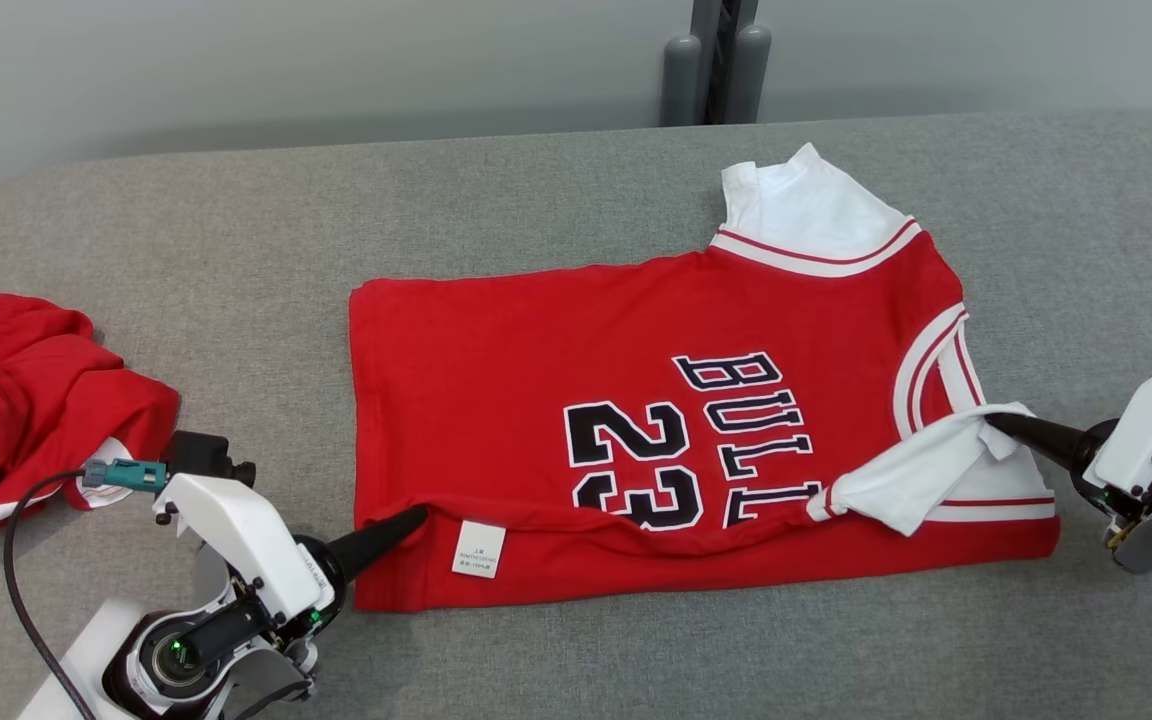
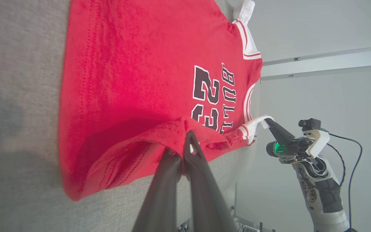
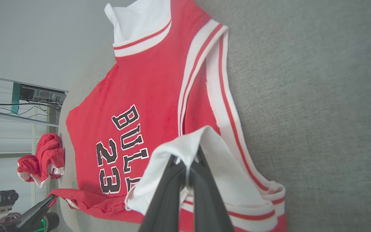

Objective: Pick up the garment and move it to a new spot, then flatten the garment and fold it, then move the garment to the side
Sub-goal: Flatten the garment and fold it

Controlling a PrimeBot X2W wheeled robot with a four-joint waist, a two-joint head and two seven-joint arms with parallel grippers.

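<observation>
Head, jersey: red jersey [image 1: 586,400] spread on the grey surface [image 1: 236,250], "23" print up, near side raised in a low fold.
Head, left gripper: left gripper [image 1: 414,518] clamped on the jersey at its near left corner, just beside a white tag [image 1: 479,549].
Head, right gripper: right gripper [image 1: 994,420] clamped on the white sleeve [image 1: 921,470] at the jersey's right end, sleeve pulled up off the red cloth.
Head, bundle: red-and-white bundle [image 1: 26,400] at far left, apart from the jersey.
Left wrist, fingers: fingers [image 2: 201,180] pressed together, pinching a raised ridge of red cloth.
Left wrist, far end: right gripper's tips on the sleeve.
Right wrist, fingers: fingers [image 3: 204,193] closed tight on the sleeve, white cloth draped over the tips.
Right wrist, far end: left gripper on the red corner, bundle beyond it.
</observation>
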